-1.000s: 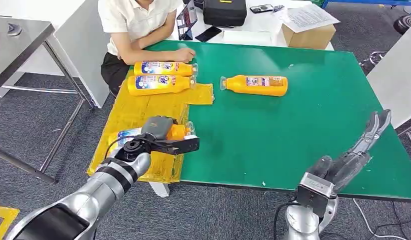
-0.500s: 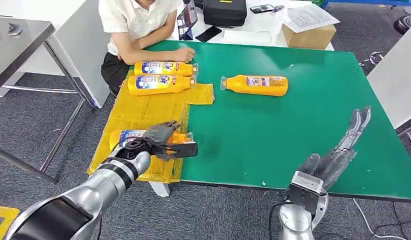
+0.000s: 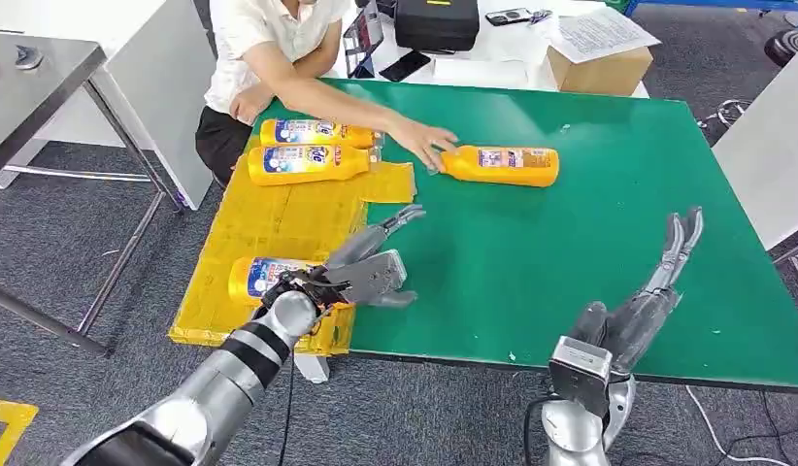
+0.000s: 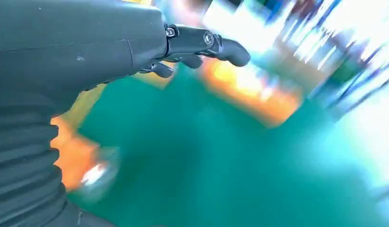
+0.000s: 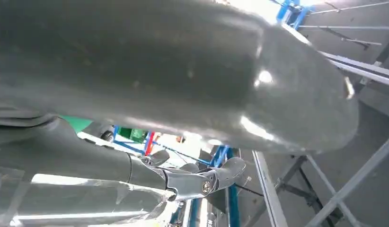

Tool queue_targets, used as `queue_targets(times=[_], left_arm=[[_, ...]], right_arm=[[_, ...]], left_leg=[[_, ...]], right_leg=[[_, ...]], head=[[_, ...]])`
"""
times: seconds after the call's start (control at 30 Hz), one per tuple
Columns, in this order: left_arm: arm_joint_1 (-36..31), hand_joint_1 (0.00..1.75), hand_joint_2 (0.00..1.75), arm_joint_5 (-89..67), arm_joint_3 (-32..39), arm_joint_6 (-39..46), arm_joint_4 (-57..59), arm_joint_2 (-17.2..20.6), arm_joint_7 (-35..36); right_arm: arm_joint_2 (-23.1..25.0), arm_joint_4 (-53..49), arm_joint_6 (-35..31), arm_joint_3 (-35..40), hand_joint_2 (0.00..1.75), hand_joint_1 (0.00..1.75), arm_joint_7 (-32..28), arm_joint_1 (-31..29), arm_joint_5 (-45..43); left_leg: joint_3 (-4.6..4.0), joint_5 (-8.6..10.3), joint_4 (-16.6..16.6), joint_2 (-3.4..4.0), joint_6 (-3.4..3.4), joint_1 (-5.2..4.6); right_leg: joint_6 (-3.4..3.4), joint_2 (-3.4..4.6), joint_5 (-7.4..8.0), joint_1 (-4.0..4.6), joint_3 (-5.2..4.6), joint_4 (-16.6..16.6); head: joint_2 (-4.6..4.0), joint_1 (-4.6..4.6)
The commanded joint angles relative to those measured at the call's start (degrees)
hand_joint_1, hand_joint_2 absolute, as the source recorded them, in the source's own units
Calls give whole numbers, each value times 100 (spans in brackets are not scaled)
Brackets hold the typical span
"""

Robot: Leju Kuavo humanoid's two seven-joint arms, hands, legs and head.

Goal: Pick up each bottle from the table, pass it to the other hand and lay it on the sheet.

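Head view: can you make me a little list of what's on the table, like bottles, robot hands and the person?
Bottles on sheet: three orange ones lying down, two at the far end, one near the left hand
Bottle on green table: one, a person's hand touching its cap end
Sheet: yellow, on the table's left side
Left hand: open, holding nothing
Right hand: open, fingers straight
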Motion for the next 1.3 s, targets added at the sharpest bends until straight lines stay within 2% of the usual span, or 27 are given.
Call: queue_targets(times=[0.03,0.1,0.17,0.23,0.27,0.4,0.43,0.47,0.5,0.53,0.6,0.63,0.67,0.7,0.73,0.77,0.83,0.87,1.3], left_arm=[[661,0,175,123,-324,382,-1969,-1,-79],[661,0,175,123,-324,382,-1969,-1,-79],[1210,0,175,-160,-414,1908,-2862,-50,-1030],[1534,0,175,-892,-847,3236,-3288,39,-1205],[1559,0,175,-972,-973,3360,-3274,87,-1115],[1606,0,175,-61,-1312,3516,-3231,305,-844],[1772,0,175,389,-1284,3368,-3317,332,-869],[1984,0,175,740,-1229,3238,-3358,359,-831],[2151,0,175,1249,-1168,2982,-3334,288,-606],[2195,0,175,1508,-1297,2668,-3107,290,-312],[2226,0,175,2316,-1509,1728,-2782,327,104],[2197,0,175,2353,-1658,1651,-2551,322,49],[2168,0,175,2256,-1748,1710,-2460,317,-52],[2179,0,175,2295,-1745,1728,-2460,286,-75],[2193,0,175,2372,-1744,1715,-2519,275,-53],[2218,0,175,2382,-1755,1706,-2602,296,-39],[2274,0,175,2359,-1712,1759,-2754,337,40],[2274,0,175,2348,-1709,1756,-2772,351,54],[2252,0,175,2337,-1686,1752,-2804,366,71]], right_arm=[[-115,41,13,-122,0,0,-5,10,22],[-115,41,13,-122,0,0,-5,10,22],[-123,178,13,-45,0,0,-5,-10,5],[-93,340,13,58,0,0,-5,-119,41],[-47,389,13,58,175,0,-5,-167,87],[-92,840,13,-23,175,0,-5,-142,623],[-354,2119,13,10,175,0,-5,-271,1111],[-796,3038,13,295,175,0,44,-547,632],[-824,3336,13,-162,175,0,113,-643,1150],[-890,3690,13,-757,175,0,137,-778,2071],[-1405,4572,13,-745,175,0,552,-1103,2313],[-1750,5234,13,-551,175,0,1140,-1349,2845],[-1905,5454,15,-407,175,0,1055,-1467,2613],[-2005,5660,13,-303,175,0,1231,-1573,2715],[-2126,5875,223,-46,175,0,1490,-1667,2848],[-2132,5791,391,37,175,0,1441,-1622,2579],[-2194,5813,534,353,175,0,1712,-1605,2713],[-2171,5817,603,375,175,0,1729,-1608,2657],[-2137,5802,583,445,175,0,1765,-1610,2680]], left_leg=[[11,-4,-3,2,-7,3],[19,-8,-2,9,-10,5],[17,-7,0,5,-11,7],[12,-6,-5,16,-7,3],[30,-15,-4,24,-12,5],[26,-9,-8,11,-10,6],[20,-4,-10,6,-8,4],[39,-10,-15,15,-13,7],[63,-8,-32,46,-10,16],[44,-8,-26,32,-9,14],[64,-4,-34,15,-8,19],[44,-2,-21,4,-4,4],[68,4,-38,-5,-4,7],[38,4,-22,-12,-2,9],[48,3,-26,-2,-1,10],[36,3,-18,-5,6,4],[17,5,-9,-12,11,-6],[34,0,-15,-5,8,-9],[19,2,-5,-6,6,-3]], right_leg=[[-8,5,-4,3,10,-2],[-11,12,-6,5,17,-2],[-12,8,-6,7,16,-1],[-8,18,-2,2,8,-4],[-13,28,-9,4,22,-2],[-11,15,-6,6,24,-8],[-8,10,-3,3,19,-9],[-13,20,-5,6,36,-14],[-11,51,12,16,58,-45],[-10,36,8,14,47,-35],[-9,19,9,19,71,-52],[-5,6,1,4,40,-27],[-6,-2,9,7,74,-53],[-6,-6,2,8,47,-35],[-7,4,7,9,57,-43],[-4,1,4,6,48,-32],[-2,-9,1,-5,33,-19],[-5,-2,0,-8,47,-23],[-2,-7,1,-2,26,-10]], head=[[0,2],[0,0],[0,2],[0,2],[0,0],[0,2],[0,2],[0,0],[0,2],[0,0],[0,0],[0,-2],[0,2],[0,2],[0,0],[0,0],[0,2],[0,0],[0,-2]])
